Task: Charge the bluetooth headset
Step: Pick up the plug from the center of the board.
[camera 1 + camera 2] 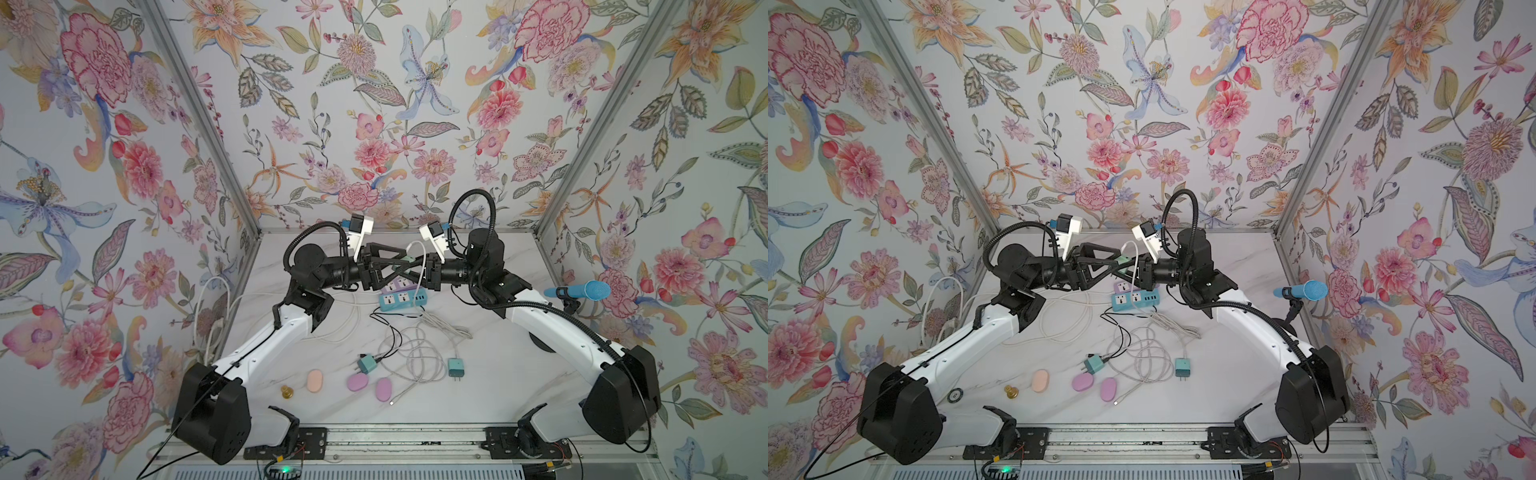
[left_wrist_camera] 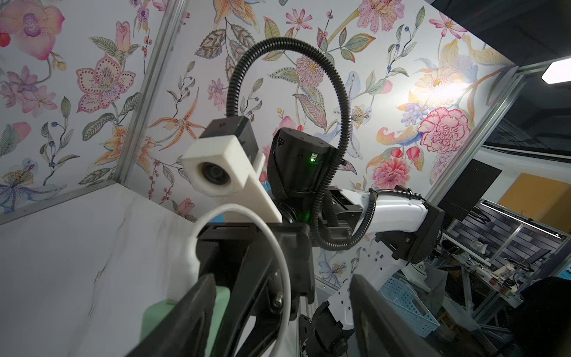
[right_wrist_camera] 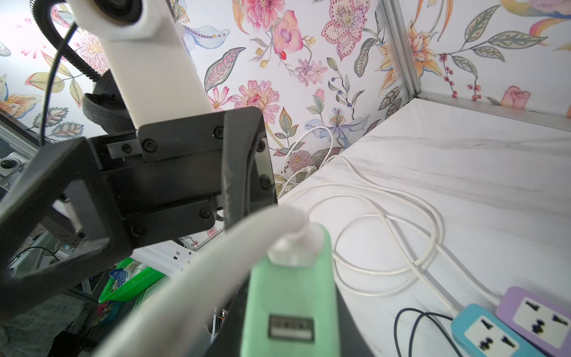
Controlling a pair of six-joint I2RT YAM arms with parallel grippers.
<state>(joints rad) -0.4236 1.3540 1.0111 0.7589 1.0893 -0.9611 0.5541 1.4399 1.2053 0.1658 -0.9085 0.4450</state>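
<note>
Left fingers [image 2: 191, 312] spread wide just beside the green adapter [image 3: 290, 296], right fingers [image 3: 349, 337] pinching it above the power strips [image 1: 401, 298] | oval cases [image 1: 358, 382] we take for the headset lie on the surface near the front, close together | risk we see: left fingers snag the white cable [image 3: 191, 278] loop, tugging its plug loose or twisting the adapter.

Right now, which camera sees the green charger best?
The right wrist view: the green charger is close up, showing its USB slot and plugged white cable. The left wrist view shows just a corner; both top views show a tiny sliver.
</note>
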